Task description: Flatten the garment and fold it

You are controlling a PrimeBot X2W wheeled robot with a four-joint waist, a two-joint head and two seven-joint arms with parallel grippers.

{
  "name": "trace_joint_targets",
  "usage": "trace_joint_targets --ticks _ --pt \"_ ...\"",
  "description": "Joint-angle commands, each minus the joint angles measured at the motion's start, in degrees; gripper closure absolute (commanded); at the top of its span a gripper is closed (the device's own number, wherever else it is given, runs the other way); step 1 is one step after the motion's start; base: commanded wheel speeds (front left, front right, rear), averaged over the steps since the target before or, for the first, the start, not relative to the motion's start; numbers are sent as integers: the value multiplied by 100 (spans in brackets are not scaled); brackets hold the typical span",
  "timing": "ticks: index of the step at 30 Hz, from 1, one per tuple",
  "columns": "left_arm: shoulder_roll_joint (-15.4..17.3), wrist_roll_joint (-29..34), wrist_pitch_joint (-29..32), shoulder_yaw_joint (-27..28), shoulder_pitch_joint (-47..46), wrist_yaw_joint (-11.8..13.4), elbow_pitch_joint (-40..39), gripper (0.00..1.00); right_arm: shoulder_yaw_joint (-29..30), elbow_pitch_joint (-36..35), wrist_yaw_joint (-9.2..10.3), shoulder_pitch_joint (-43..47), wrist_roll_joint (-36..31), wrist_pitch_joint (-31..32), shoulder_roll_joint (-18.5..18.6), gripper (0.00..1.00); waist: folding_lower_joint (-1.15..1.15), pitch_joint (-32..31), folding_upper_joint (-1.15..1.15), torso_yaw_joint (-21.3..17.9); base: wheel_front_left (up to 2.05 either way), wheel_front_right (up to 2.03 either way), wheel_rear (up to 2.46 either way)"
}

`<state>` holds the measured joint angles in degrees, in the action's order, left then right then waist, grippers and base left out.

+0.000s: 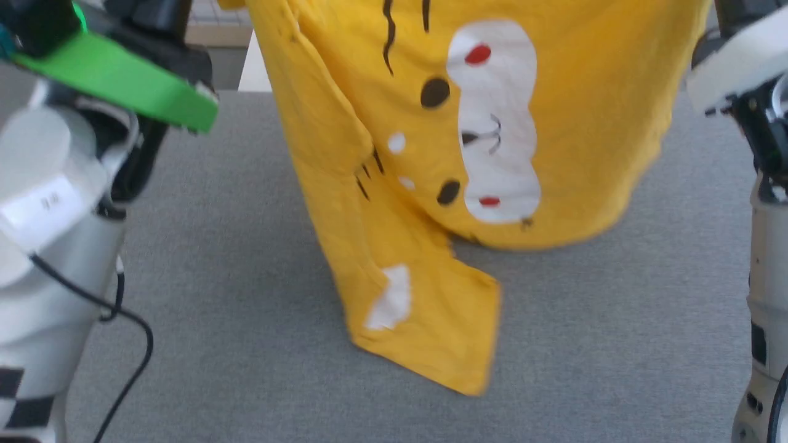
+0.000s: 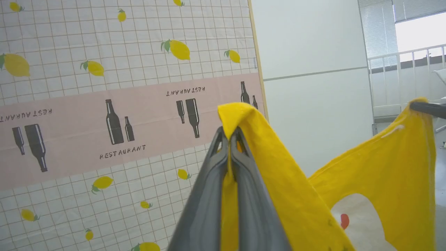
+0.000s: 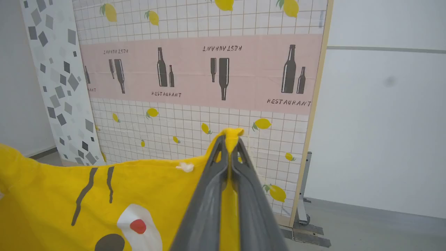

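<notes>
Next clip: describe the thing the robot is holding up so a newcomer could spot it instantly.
Above the grey table, in the middle of the head view, hangs the garment, pinched at its top edge by the shut left hand and right hand. It is a bright yellow T-shirt printed with a white patch, red dots, black eyes and whisker stripes, unlike the plain grey beneath it.
</notes>
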<state>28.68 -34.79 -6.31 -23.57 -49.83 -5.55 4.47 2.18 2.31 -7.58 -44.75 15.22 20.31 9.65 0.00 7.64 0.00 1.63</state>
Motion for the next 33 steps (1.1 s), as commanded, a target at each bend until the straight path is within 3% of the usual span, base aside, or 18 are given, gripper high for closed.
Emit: trace_joint_targets --ticks 1,7,18,26,33 --pt "-63 -87 89 -21 -293 -39 120 100 -66 81 9 -217 45 -52 -2 100 0 -397 0 -265 0 0 0" --pt "-206 -250 544 -121 -1436 -115 807 100 -557 571 9 -784 94 -49 -20 100 0 -799 0 -471 0 0 0" --pt "-79 -569 1322 -170 -2259 -153 1315 100 -886 596 9 -1015 354 384 -6 100 0 -818 0 -725 0 0 0" --pt "197 -379 1416 -394 -2611 -175 1401 100 -696 580 9 -1319 232 800 -201 100 0 295 0 -935 0 0 0" --pt "383 77 954 -409 -3746 -185 1648 100 -398 1233 9 -2545 -208 404 -405 100 0 1594 0 -1212 0 0 0"
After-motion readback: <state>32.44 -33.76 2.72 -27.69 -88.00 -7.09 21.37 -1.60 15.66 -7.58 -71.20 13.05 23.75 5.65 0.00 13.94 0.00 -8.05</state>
